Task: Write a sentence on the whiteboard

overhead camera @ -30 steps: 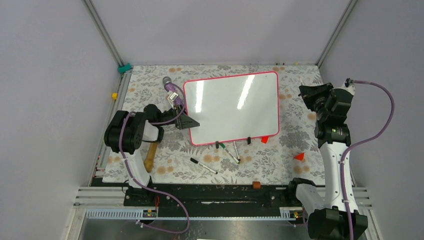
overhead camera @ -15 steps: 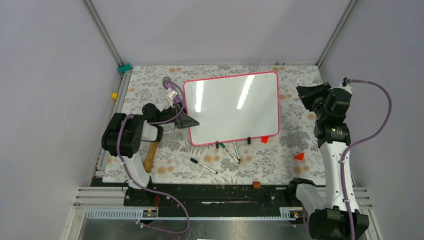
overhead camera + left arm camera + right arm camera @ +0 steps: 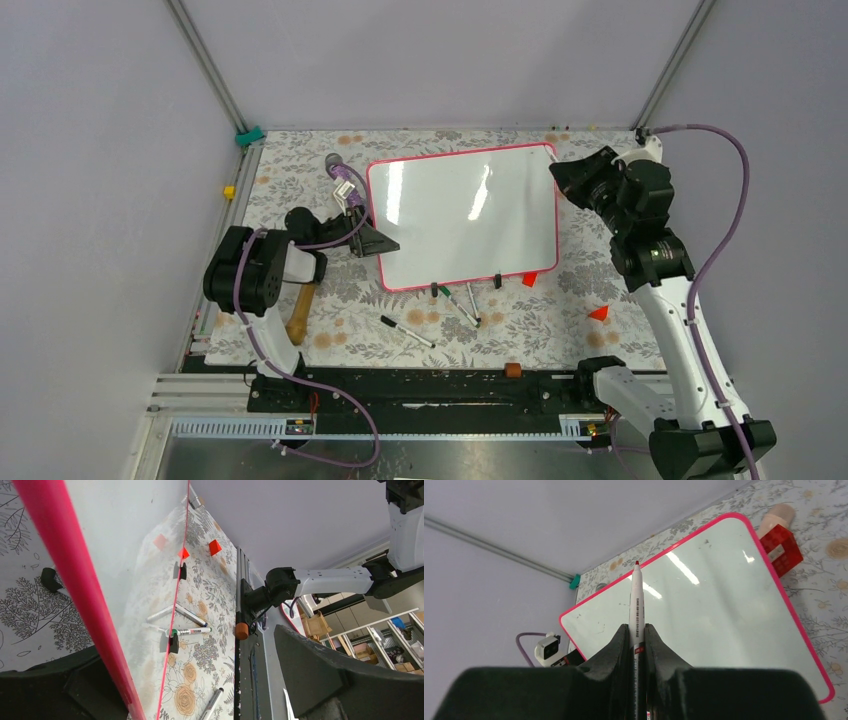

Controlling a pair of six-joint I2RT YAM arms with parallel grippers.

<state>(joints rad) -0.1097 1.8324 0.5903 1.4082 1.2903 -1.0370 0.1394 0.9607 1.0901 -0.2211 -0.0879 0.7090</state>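
Top view: glossy whiteboard (image 3: 460,215) propped at a slant mid-counter, toward the far edge. Left gripper (image 3: 378,243) at the board side facing the counter's left edge. Right gripper (image 3: 568,180) above the board corner nearest the counter's far right corner.

Left wrist view: jaws parted, straddling the pink frame.

Right wrist view: jaws clamped on 1 red-tipped marker (image 3: 636,605), tip pointing over the board.

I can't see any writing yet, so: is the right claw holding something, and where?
The right claw pinches a red-tipped marker by its white barrel, tip pointing out.
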